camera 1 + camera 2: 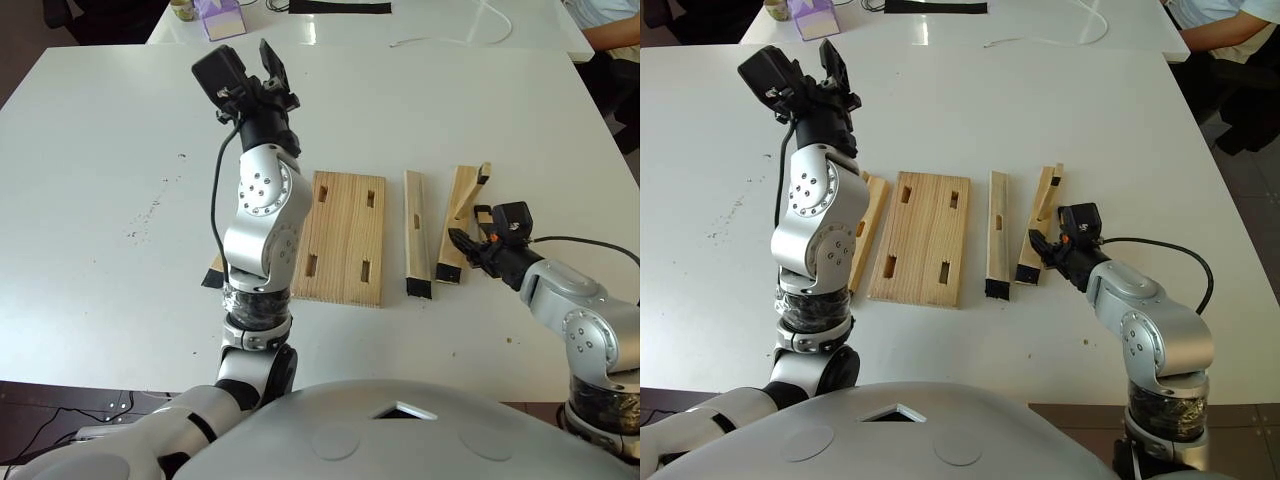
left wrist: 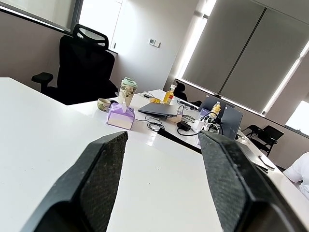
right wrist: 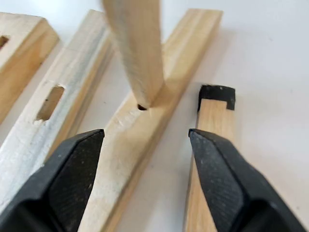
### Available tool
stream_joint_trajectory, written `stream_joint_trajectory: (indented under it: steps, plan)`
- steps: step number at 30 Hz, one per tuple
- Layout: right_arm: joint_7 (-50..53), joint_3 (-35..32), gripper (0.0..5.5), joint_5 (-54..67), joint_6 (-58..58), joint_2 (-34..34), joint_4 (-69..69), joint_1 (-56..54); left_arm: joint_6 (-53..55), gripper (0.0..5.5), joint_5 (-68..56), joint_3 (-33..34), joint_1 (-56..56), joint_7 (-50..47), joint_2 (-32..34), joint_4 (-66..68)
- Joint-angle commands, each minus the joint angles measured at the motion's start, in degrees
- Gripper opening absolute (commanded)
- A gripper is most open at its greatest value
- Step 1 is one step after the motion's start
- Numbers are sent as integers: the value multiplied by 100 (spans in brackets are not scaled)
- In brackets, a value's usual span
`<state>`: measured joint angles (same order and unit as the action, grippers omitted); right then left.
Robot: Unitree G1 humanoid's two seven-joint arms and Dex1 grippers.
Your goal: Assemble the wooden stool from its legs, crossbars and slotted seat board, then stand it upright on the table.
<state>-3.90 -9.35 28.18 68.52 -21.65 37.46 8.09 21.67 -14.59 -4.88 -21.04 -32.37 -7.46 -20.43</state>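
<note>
The slotted seat board (image 1: 345, 237) lies flat mid-table. Right of it lies a slotted leg (image 1: 415, 232), then a second leg (image 1: 455, 235) with a crossbar (image 3: 135, 48) stuck in its slot and rising at a slant. A short piece with a black end (image 3: 217, 116) lies beside that leg. Another leg (image 1: 868, 225) lies left of the board, partly hidden by my left arm. My right gripper (image 3: 146, 135) is open, low over the near end of the leg with the crossbar, its fingers (image 3: 72, 179) on either side. My left gripper (image 1: 270, 80) is open and empty, raised high above the table's far side.
The white table (image 1: 100, 200) has free room to the left and at the back. On a second table behind stand a purple tissue box (image 1: 218, 18), a white cable (image 1: 450, 40) and a black strip (image 1: 340, 6). A person's sleeve shows at the far right corner.
</note>
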Motion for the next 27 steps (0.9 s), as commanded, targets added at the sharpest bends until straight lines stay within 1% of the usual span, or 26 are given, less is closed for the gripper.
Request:
stream_joint_trajectory:
  steps: [1, 5, 10, 17, 21, 23, 27]
  plan:
    - [190, 7, 323, -73, 206, 320, 61, -94, 37, 273, 110, -247, 749, -31, -562, -46]
    - [289, 91, 323, -116, 290, 522, 133, -181, 22, 273, 109, -274, 694, -35, -545, -1]
    - [325, 259, 323, -307, 336, 556, 27, -283, -1, 273, 109, -258, 646, -46, -551, 37]
    - [252, 892, 323, -732, 282, 305, -153, -178, -44, 273, 70, -236, 550, 5, -568, 169]
    - [101, 929, 323, -876, 326, 26, -196, -107, -86, 273, 82, -213, 546, -41, -601, 201]
    - [-37, 951, 297, -933, 318, -181, -290, -144, -135, 273, 131, -193, 590, -135, -628, 150]
    - [-217, 1013, 226, -1022, 183, -433, -428, -149, -211, 273, 138, -153, 645, -273, -650, 78]
